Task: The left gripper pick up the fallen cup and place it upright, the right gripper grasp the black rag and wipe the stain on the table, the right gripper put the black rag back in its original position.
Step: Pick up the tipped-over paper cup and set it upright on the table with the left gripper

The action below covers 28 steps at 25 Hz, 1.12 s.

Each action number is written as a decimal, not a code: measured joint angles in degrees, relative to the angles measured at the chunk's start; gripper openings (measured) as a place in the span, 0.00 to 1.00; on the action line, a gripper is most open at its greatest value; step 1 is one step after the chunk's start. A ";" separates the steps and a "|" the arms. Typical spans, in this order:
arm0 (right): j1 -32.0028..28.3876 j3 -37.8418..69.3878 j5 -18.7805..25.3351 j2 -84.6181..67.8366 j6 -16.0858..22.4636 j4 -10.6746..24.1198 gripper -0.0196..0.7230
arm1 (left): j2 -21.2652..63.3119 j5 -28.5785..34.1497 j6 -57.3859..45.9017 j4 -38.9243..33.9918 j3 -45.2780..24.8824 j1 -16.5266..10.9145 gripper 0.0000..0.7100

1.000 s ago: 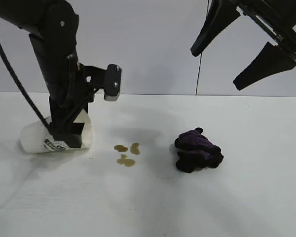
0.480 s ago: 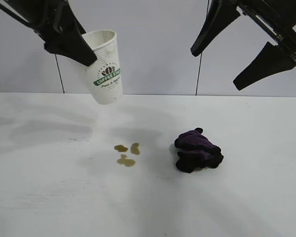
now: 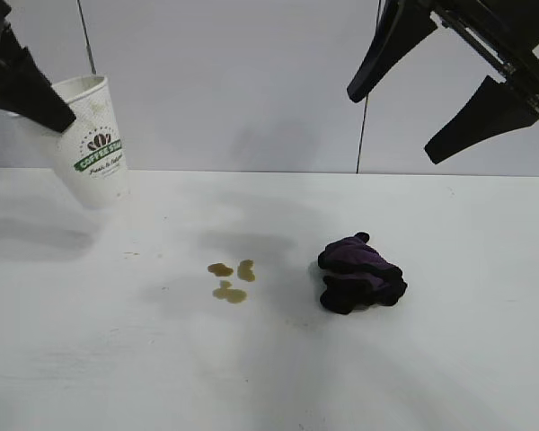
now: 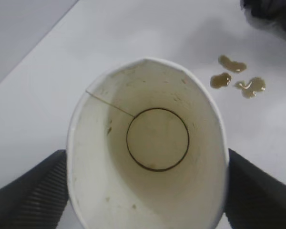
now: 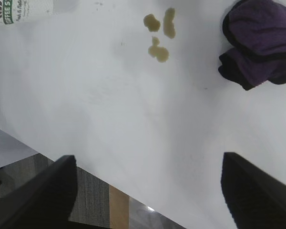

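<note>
A robot test lab: bare white table [image 3: 485,359] against a plain grey panelled wall [image 3: 251,81].

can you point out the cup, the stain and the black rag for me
cup [image 3: 92,142], exterior view, on its side wall at the green logo
stain [image 3: 230,280], exterior view, amid the three brown blotches
black rag [image 3: 360,274], exterior view, on the middle of the bunched cloth

Matte black right claw [image 3: 449,94] with long tapered wedge fingers.
</note>
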<state>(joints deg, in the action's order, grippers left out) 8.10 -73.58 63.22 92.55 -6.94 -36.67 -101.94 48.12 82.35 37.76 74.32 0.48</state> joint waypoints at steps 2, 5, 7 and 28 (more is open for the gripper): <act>0.00 0.00 -0.14 0.00 0.00 0.00 0.79 | 0.00 -2.02 0.40 -1.37 -2.74 0.00 0.82; 0.00 0.00 -0.74 0.00 0.00 0.00 0.79 | 0.00 -5.30 0.61 -2.39 -5.91 0.00 0.82; 0.00 0.00 -1.49 0.00 0.00 0.00 0.79 | 0.00 -6.67 0.63 -2.45 -6.98 0.00 0.82; 0.00 0.00 -1.89 0.00 0.00 0.00 0.79 | 0.00 -7.39 0.72 -6.08 -7.52 1.88 0.82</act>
<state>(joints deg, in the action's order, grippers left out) 8.10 -73.58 61.33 92.55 -6.94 -36.67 -101.94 40.73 83.07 31.68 66.80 2.36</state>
